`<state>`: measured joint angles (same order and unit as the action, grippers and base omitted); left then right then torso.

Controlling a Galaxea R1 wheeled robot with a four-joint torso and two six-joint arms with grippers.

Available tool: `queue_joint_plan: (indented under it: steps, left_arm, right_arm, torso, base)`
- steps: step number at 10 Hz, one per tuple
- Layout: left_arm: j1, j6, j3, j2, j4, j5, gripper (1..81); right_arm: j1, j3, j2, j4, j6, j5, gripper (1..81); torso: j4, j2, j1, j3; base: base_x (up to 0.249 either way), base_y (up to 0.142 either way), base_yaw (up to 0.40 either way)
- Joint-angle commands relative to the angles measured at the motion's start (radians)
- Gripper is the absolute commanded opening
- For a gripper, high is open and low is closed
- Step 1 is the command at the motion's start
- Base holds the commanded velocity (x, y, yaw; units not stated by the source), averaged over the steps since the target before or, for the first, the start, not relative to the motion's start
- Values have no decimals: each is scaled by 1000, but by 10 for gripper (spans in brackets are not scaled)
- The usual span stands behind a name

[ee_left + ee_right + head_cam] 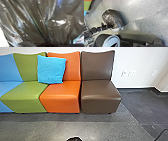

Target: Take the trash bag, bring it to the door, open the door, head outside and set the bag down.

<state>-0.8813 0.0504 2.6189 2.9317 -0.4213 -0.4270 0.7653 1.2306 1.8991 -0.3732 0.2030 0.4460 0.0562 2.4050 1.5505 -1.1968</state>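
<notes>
Clipping the furniture is our first worry. From the left we've got a blue chair (7, 95), a green chair (23, 92), a turquoise cushion (51, 69) leaning across the next two backs, an orange chair (61, 95) and a brown chair (100, 94), all in a tight row. Turn in too close and a bulky load could brush those seat fronts and tear. Below the orange one, a dark shape (74, 139) pokes in; probably part of the bag, but we won't swear to it. Far right there's a thin dark line (160, 135), and if that's a loose cable, it could snag us.

Now the arms. Our left gripper (110, 26) looks clenched on the gathered end of the trash bag (114, 18), which sits out in front of the robot, over the grey floor (144, 15). We can't tell if it's touching down. If it's low, it could scuff and split, or end up under the base. Thin, slick plastic pulled into creases like that might also slip or rip under its own weight. Right gripper? Released or clenched, we honestly can't tell, so we wouldn't count on it as backup.
</notes>
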Motion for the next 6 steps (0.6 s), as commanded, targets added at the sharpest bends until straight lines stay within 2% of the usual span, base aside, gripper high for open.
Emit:
queue_joint_plan:
  steps: [1, 4, 6]
  left_arm:
    - [86, -1, -30, -28, -2, -79, 10]
    - [67, 0, -45, -52, -8, -79, 10]
    - [52, 0, -114, -103, -7, -79, 10]
  right_arm:
    - [-43, -1, -29, -16, -3, 63, 811]
    - [44, 61, 27, -16, -13, 30, 811]
    - [114, 130, 92, -17, -13, -15, 811]
  torso:
    - [0, -96, -62, 92]
    - [0, -197, -127, 192]
    - [0, -269, -174, 261]
  base:
    - [0, 0, 0]
    - [0, 0, 0]
    - [0, 0, 0]
